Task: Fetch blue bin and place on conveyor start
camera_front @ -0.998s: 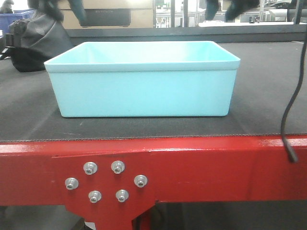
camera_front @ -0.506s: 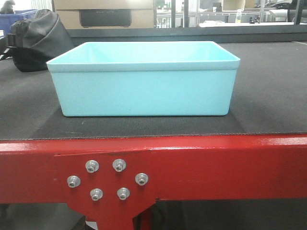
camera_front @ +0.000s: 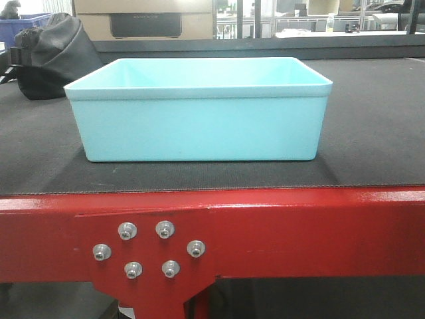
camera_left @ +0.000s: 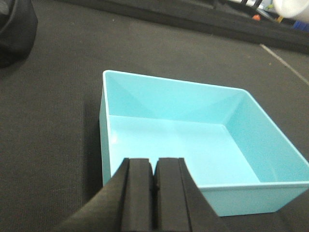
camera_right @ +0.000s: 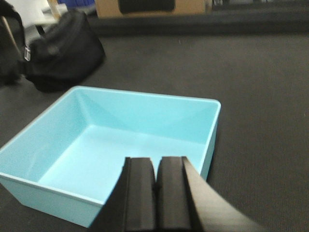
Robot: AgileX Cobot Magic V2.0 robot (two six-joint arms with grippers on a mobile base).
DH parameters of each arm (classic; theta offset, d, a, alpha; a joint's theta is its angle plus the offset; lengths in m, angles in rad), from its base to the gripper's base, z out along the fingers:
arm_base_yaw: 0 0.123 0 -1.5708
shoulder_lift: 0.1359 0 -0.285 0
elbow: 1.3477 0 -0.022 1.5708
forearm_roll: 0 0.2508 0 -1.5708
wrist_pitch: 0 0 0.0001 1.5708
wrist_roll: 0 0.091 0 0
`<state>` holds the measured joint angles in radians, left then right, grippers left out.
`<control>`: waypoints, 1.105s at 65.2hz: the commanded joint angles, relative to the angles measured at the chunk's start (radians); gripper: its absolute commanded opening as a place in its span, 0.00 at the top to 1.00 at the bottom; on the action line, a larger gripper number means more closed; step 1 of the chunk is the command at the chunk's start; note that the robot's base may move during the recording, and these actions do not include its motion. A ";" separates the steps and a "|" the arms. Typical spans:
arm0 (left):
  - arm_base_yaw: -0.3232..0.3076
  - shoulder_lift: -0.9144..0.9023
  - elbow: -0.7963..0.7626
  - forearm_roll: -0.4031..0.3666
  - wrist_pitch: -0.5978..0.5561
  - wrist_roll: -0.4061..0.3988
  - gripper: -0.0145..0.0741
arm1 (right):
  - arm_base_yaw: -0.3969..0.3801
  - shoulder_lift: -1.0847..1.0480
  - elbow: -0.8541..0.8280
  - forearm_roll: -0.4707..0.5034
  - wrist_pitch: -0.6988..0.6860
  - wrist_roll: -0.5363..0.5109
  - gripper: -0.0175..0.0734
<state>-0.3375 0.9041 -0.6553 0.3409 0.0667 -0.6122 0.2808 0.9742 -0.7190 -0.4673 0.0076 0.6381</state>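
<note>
**Blue bin on belt, both claws clenched and empty**

The blue bin point(camera_front: 198, 109) sits flat and upright on the conveyor start point(camera_front: 372, 126), near the belt's front edge and just behind the red frame point(camera_front: 299, 229). It is empty inside; the smooth floor shows in both wrist views. The six-bolt bracket point(camera_front: 147, 250) lies below the bin's left half.

Left claw point(camera_left: 153, 193): both black pads pressed together, only a thin seam between them, nothing gripped. It hangs above the bin's near wall (its own camera looks down into the tub), clear of the plastic as far as can be told.

Right claw point(camera_right: 156, 193): likewise clenched pad against pad, holding nothing, above the bin's opposite side.

Neither claw shows in the front view.

A black bag point(camera_front: 56, 56) rests on the same surface, off to the left of the bin and well apart from it. Behind it, a dark blue crate point(camera_front: 20, 23) and a cardboard box point(camera_front: 143, 16) stand in the background.
</note>
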 commanded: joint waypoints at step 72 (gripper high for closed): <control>0.001 -0.398 0.052 0.005 -0.031 0.007 0.96 | -0.004 -0.327 0.027 -0.009 0.033 -0.012 0.99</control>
<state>-0.3375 0.5130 -0.6057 0.3428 0.0550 -0.6098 0.2808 0.6534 -0.6949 -0.4692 0.0163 0.6368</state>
